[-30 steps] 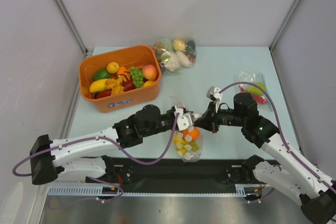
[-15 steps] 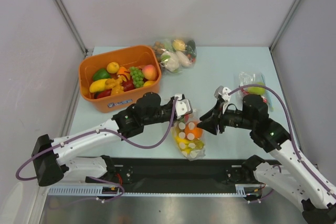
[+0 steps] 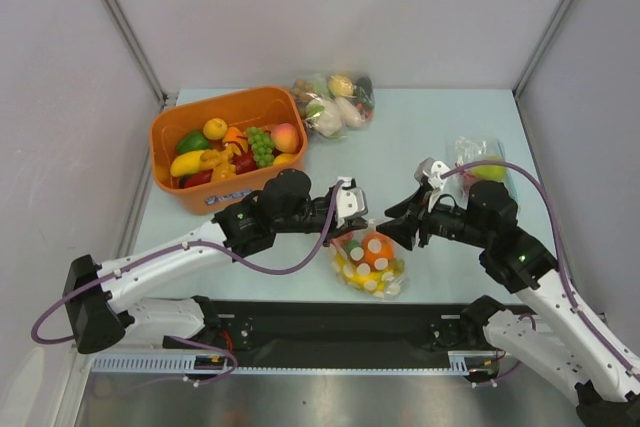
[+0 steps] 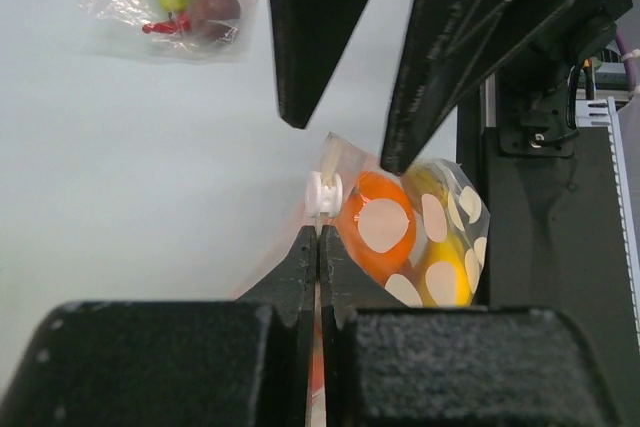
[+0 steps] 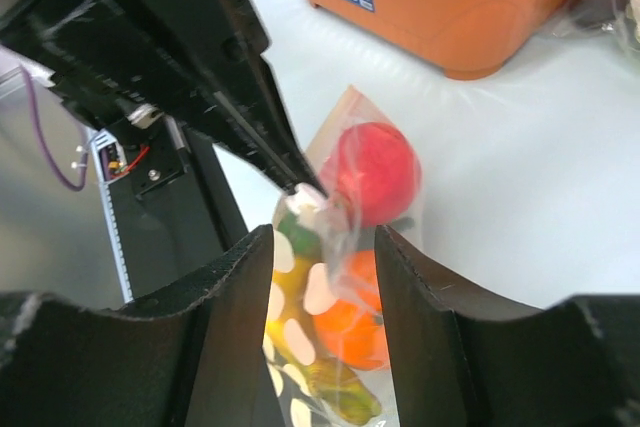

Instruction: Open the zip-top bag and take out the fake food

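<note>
The clear zip-top bag (image 3: 370,262) hangs at the table's front edge, with the fake food inside: a red apple (image 5: 370,172), oranges (image 5: 345,332), something yellow and pale round slices. My left gripper (image 3: 352,223) is shut on the bag's top edge, just below the white slider (image 4: 323,192); its fingers (image 4: 300,267) press flat together on the plastic. My right gripper (image 3: 396,231) faces it from the right and is open. In the right wrist view the bag's top stands loose between the fingers (image 5: 240,287) of my right gripper (image 5: 320,237).
An orange basket (image 3: 190,192) full of toy fruit stands at the back left. A second filled bag (image 3: 335,102) lies at the back, a third (image 3: 482,169) at the right. The black rail (image 3: 330,322) runs right under the held bag.
My right gripper opened, let go of the bag's top and drew back to the right. My left gripper closed fully on the edge, and the bag swung rightward.
</note>
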Tool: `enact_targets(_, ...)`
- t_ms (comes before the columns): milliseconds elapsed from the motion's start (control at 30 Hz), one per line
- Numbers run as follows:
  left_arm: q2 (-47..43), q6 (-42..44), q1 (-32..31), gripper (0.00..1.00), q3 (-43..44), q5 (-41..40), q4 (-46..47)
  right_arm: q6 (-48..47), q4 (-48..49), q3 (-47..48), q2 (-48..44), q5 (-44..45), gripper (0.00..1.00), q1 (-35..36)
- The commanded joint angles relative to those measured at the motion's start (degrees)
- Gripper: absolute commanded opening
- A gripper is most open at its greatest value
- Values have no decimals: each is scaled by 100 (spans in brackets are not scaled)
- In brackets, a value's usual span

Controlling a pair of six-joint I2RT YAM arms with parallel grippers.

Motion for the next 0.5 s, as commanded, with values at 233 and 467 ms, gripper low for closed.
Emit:
enact_targets(233,-152,-57,13,0,367,206,-315,-275,432,-18,435,90,53,91)
enact_targets(467,-169,-39,21,0,403,92,-315,-354,353,-36,602,151,52,381)
